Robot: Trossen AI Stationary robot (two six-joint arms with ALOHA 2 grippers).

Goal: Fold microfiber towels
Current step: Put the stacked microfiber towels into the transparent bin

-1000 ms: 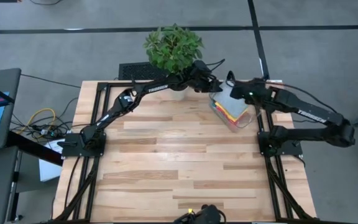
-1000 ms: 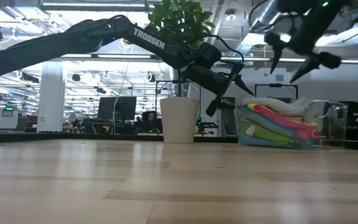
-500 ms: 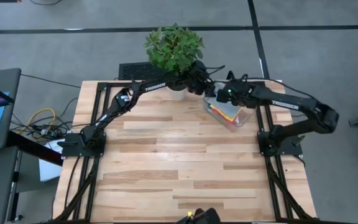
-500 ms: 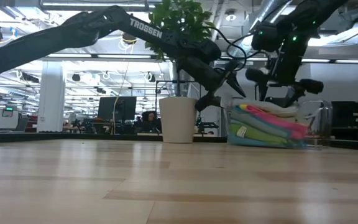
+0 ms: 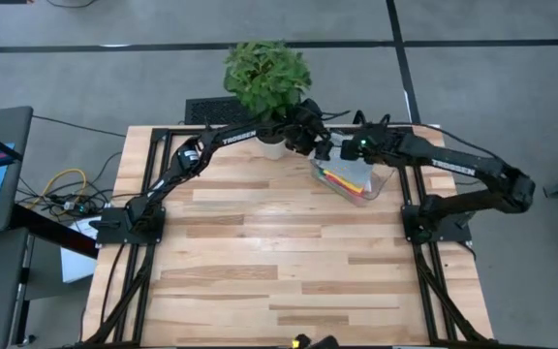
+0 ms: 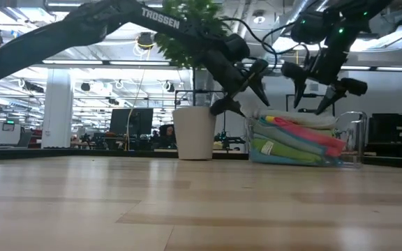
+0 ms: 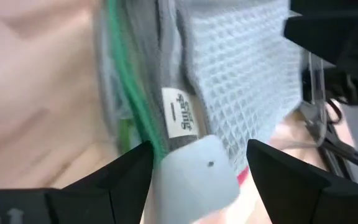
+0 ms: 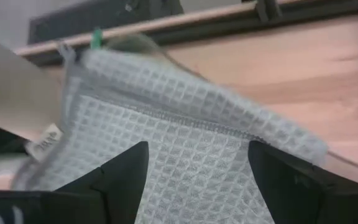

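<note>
Risk: the clear bin (image 5: pixel 355 180) may slide or tip if either gripper snags its wall; 2 grippers crowding 1 stack could collide.
Left gripper (image 6: pixel 245 87): jaws apart, empty, at the bin's plant-side edge, angled down.
Right gripper (image 6: pixel 319 87): spread wide, empty, just above the stack.
Towels (image 6: pixel 295 137): stacked in the bin, pale waffle cloth (image 8: pixel 185 149) on top.
Plant (image 5: pixel 267 76): just beside the left gripper.
</note>
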